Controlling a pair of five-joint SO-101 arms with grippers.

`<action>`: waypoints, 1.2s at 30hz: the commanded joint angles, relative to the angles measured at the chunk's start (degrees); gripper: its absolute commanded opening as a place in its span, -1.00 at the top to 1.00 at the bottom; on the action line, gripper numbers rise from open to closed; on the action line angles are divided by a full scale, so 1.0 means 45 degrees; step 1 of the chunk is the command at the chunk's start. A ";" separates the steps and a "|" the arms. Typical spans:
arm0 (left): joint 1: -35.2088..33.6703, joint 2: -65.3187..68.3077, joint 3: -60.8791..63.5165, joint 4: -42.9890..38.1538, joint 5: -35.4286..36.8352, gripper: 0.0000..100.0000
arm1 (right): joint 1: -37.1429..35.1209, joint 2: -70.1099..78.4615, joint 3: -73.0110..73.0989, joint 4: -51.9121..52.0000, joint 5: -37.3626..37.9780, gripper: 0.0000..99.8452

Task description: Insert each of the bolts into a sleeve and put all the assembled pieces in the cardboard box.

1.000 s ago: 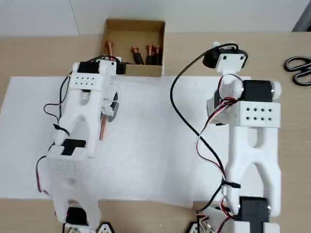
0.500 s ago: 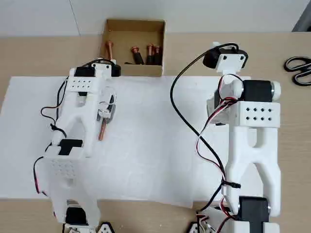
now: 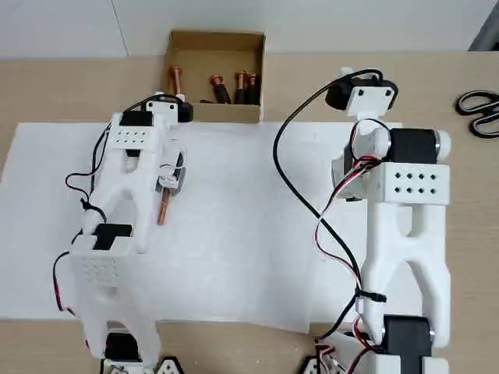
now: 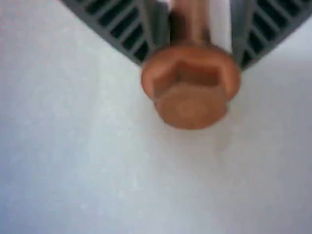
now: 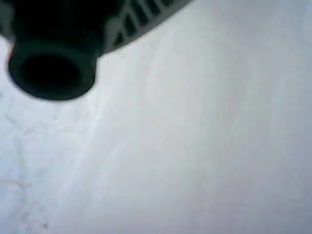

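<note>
The bolt is pinched by its shank between the jaws of the left gripper, with the head jutting out past the tips. A black sleeve is clamped in the right gripper, its open bore facing outward. The insertion step is judged to be in hand. As the grippers are well apart, they must be brought together and the bolt lined up with the bore. Finished pieces are seen in the box, just beyond the left gripper.

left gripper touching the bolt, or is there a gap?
Touching. Left wrist view: the bolt runs up into the left gripper, its shank flush against a grey finger, no gap.
</note>
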 commanded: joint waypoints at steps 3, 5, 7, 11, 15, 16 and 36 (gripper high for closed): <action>0.0020 -0.0176 0.0400 -0.0821 0.0430 0.99 | -0.0049 -0.0498 -0.0078 -0.0029 0.0117 0.99; 0.0020 -0.0176 0.0440 -0.0840 0.0430 0.99 | -0.0049 -0.0498 -0.0078 -0.0029 0.0117 0.99; 0.0020 -0.0195 0.0440 -0.0781 0.0430 0.99 | -0.0049 -0.0498 -0.0078 -0.0029 0.0117 0.99; 0.0020 -0.0352 0.0244 -0.0586 0.0430 0.99 | -0.0049 -0.0518 -0.0078 -0.0029 0.0137 0.99; 0.0020 -0.1133 -0.1299 0.1133 0.0430 0.99 | -0.0068 -0.0596 -0.0078 -0.0029 0.0156 0.99; 0.0020 -0.1446 -0.1768 0.1563 0.0430 0.99 | -0.0088 -0.0596 -0.0078 -0.0029 0.0156 0.99; 0.0664 -1.4046 0.0889 0.2774 0.1504 0.99 | -0.2198 -0.5284 -0.0020 -0.0029 0.0137 0.99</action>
